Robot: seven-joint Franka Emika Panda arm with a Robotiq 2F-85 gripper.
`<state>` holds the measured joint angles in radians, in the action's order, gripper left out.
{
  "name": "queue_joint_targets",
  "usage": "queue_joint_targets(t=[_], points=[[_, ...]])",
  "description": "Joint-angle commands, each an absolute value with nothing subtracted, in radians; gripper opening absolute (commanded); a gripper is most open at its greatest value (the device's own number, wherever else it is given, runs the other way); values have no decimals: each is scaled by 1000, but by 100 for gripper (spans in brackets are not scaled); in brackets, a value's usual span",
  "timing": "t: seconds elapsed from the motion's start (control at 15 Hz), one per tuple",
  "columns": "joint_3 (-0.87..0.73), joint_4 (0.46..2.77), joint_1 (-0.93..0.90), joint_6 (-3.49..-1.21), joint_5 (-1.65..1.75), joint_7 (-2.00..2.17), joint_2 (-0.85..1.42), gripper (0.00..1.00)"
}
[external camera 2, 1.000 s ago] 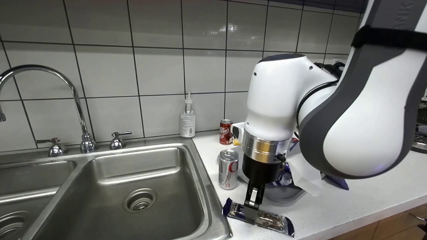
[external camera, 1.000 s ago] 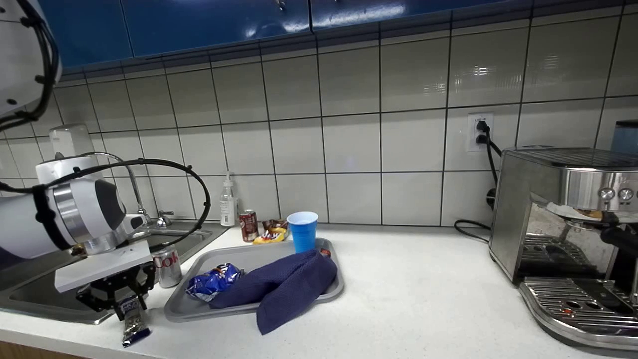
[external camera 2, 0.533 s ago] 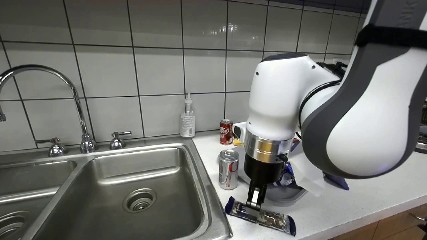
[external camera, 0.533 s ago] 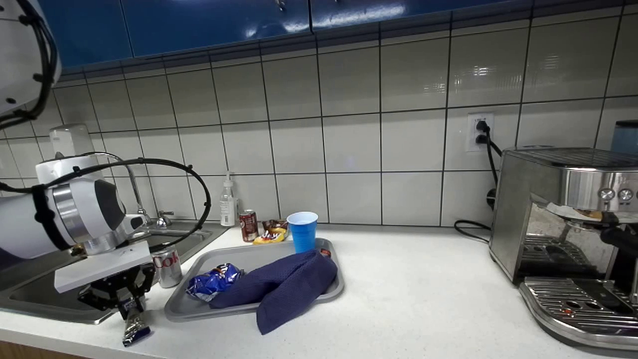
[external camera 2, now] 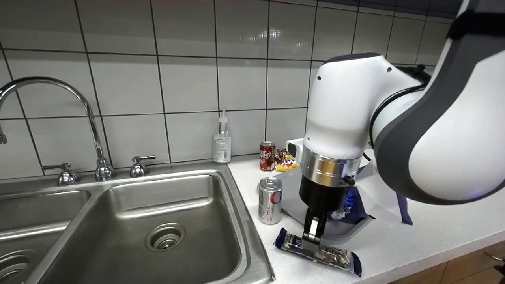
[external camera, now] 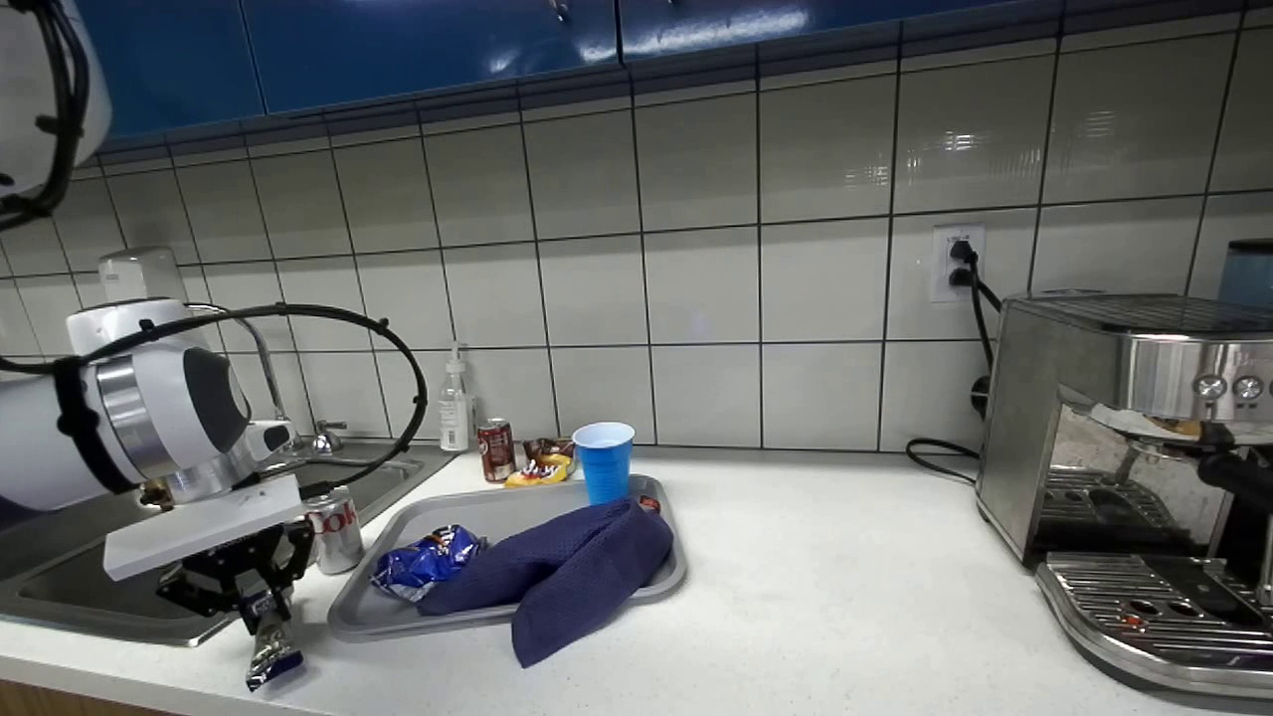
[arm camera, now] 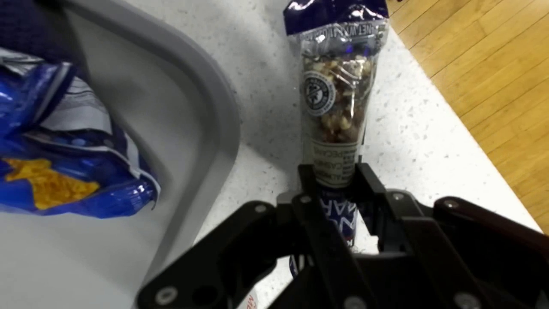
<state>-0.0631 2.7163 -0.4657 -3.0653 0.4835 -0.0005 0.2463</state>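
A nut bar (arm camera: 336, 98) in a clear wrapper with dark blue ends lies between my gripper's (arm camera: 334, 174) fingers in the wrist view. The fingers press on its two sides near its middle. In both exterior views the bar (external camera: 271, 656) (external camera 2: 335, 258) hangs out from the fingertips, at or just above the white counter (external camera: 796, 597); I cannot tell if it touches. A grey tray (arm camera: 221, 116) is beside it, holding a blue chip bag (arm camera: 73, 171), a dark blue cloth (external camera: 587, 572) and a blue cup (external camera: 604, 467). A silver can (external camera 2: 270, 201) stands close to the gripper.
A steel sink (external camera 2: 232, 225) with a faucet (external camera 2: 88, 106) borders the counter. A red can (external camera 2: 267, 156), yellow snack packs (external camera: 542, 469) and a pump bottle (external camera 2: 222, 142) stand near the tiled wall. A coffee machine (external camera: 1094, 418) is at the far end. The counter's front edge is near the bar.
My gripper and the bar have shifted together a little, to the right in an exterior view. The arm above has moved right and slightly up there, uncovering more of the yellow snack packs.
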Motion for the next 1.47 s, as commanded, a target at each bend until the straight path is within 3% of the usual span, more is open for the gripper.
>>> queue_joint_targets(t=[0.0,0.87,1.4], points=[[-52,2791,-440,-3054,484,-32,142,7],[21,2784,-290,-3044,438,-77,100,7],[94,2788,-183,-3029,241,-165,49,7]])
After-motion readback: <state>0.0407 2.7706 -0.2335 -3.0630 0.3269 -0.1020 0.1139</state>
